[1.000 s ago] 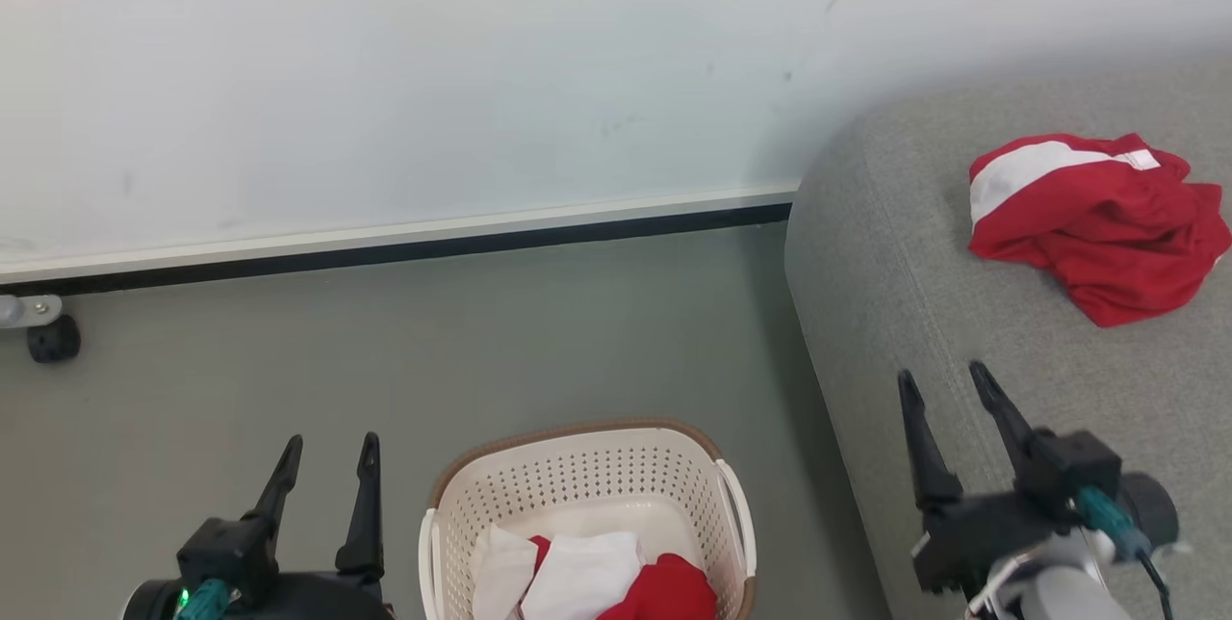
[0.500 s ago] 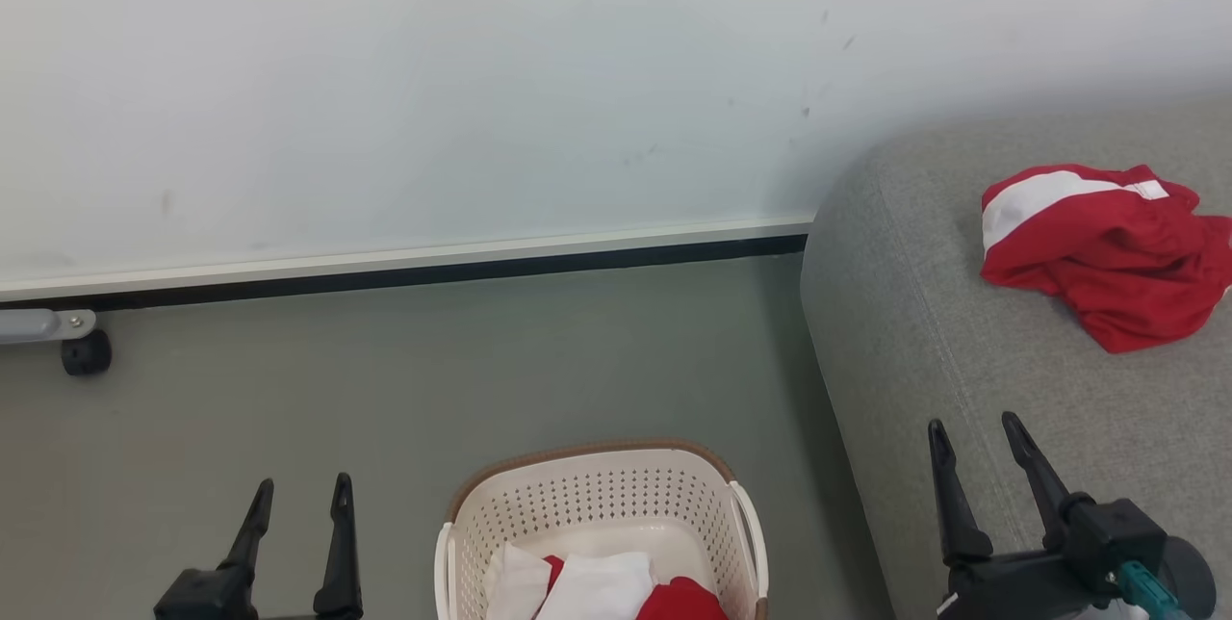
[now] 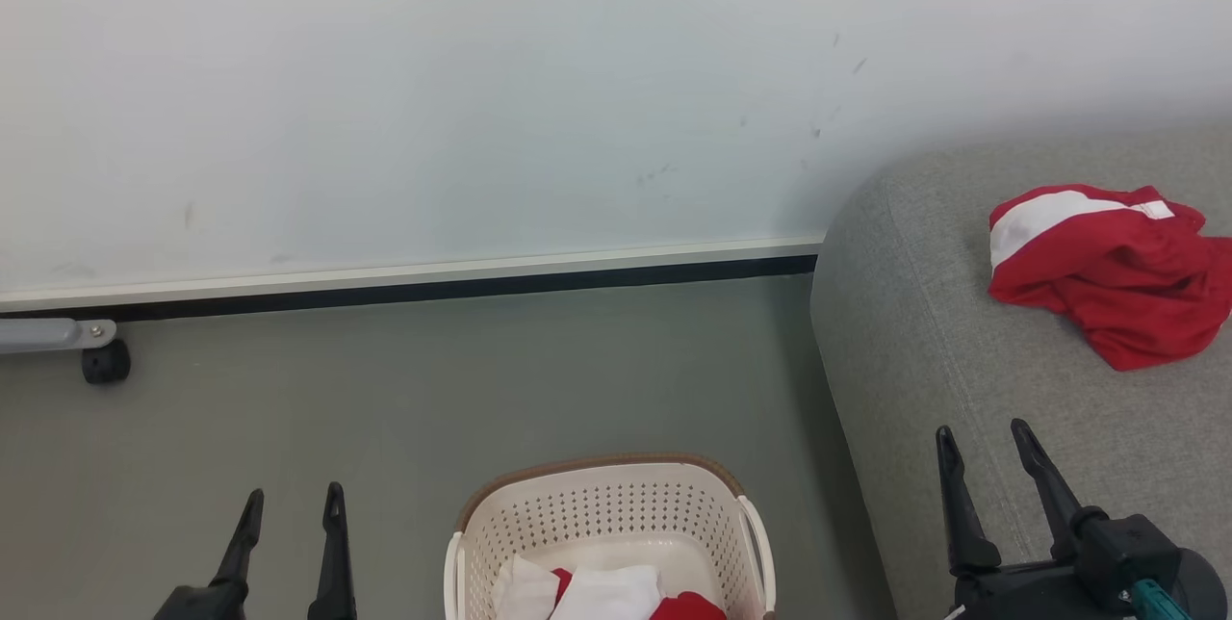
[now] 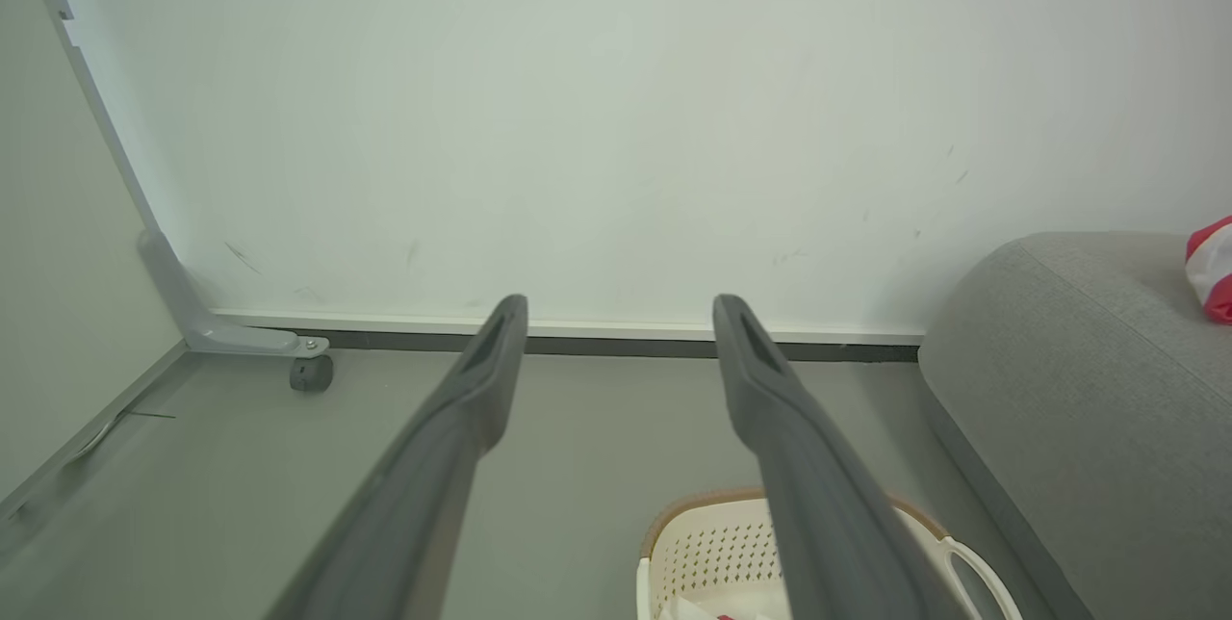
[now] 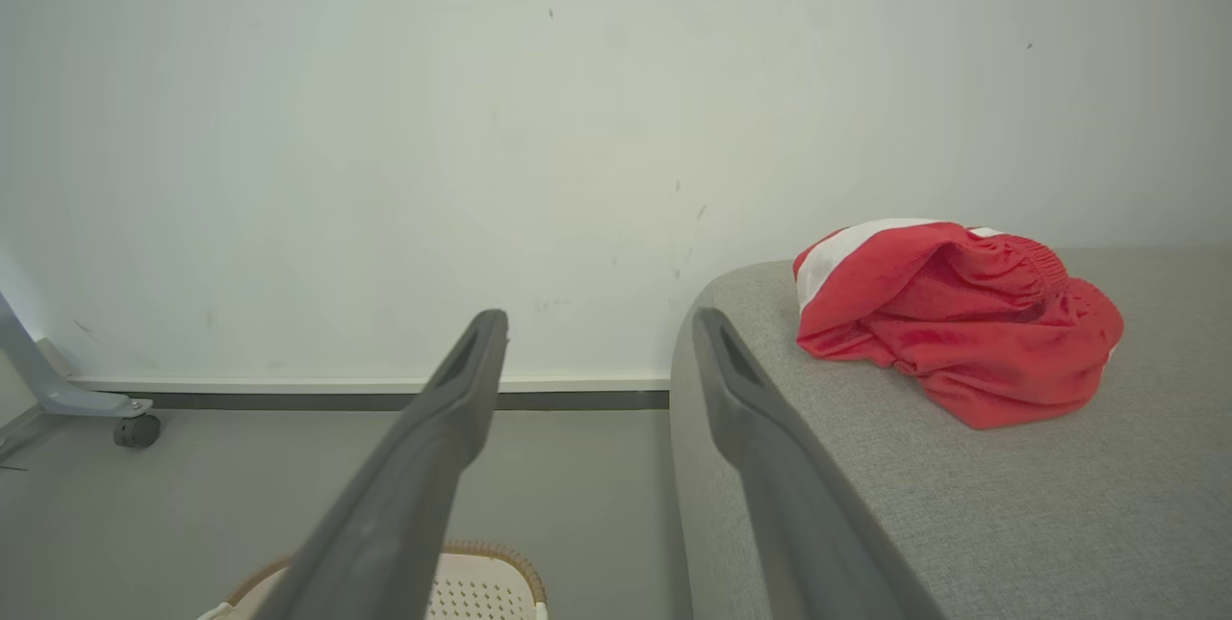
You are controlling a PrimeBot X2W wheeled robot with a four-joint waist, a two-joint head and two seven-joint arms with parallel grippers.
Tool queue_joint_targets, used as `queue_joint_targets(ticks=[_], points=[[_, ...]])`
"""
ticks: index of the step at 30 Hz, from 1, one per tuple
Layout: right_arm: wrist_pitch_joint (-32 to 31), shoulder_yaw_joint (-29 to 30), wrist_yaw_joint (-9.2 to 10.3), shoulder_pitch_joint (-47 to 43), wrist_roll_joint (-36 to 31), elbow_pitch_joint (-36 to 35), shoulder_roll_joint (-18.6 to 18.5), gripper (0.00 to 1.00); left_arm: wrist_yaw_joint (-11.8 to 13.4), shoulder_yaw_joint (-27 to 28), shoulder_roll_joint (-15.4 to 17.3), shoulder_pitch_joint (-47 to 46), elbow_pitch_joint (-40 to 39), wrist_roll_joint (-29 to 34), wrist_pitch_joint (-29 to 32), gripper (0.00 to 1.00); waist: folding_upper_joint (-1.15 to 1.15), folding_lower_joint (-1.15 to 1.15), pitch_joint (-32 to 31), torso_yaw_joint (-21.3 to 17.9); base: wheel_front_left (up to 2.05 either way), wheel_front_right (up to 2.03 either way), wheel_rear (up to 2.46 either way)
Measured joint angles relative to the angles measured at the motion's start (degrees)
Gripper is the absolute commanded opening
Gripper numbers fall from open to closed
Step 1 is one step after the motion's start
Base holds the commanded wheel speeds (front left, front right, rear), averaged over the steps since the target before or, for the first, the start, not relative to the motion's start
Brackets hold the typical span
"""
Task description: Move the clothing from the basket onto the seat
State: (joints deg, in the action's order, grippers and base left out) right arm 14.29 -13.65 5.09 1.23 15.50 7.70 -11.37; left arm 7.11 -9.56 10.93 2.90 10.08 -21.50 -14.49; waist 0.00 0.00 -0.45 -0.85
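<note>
Crumpled red and white clothing [image 3: 616, 596] lies in the bottom of a cream perforated basket [image 3: 616, 504] with a brown rim. The basket stands on the grey floor [image 3: 481, 389] at the lower middle of the head view. A separate red garment [image 3: 1107, 273] with a white band lies bunched on top of the light-grey seat [image 3: 914, 360], well apart from the basket, on the robot's right. The seat's rounded end is near the basket. The left gripper [image 3: 295, 493] hangs over bare floor left of the basket, its two dark fingers spread apart with nothing between them. The right gripper [image 3: 983, 427] hangs over the seat's near edge, clear of the red garment, fingers likewise parted and empty. Behind runs a pale wall [image 3: 481, 71] with a dark baseboard, and a small black caster wheel [image 3: 106, 362] sits at the far left.
</note>
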Motion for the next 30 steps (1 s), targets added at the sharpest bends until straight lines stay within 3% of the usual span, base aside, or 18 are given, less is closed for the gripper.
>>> queue_joint_targets(ticks=[21, 30], points=[[0.0, 1.6, 0.44, -0.8, -0.4, -2.7, -0.3, 1.0, 0.0, 1.1, -0.7, 1.0, -2.5, 1.5, 0.0, 1.0, 0.0, 0.0, 2.2, -0.2, 0.0, 0.0, 0.0], [0.0, 3.7, 0.45, -0.3, -0.4, -4.0, -1.4, 1.0, -1.2, -2.6, -1.3, -2.4, -1.7, 3.7, 0.0, 1.0, 0.0, 0.0, 5.6, -0.5, 0.0, 0.0, 0.0]])
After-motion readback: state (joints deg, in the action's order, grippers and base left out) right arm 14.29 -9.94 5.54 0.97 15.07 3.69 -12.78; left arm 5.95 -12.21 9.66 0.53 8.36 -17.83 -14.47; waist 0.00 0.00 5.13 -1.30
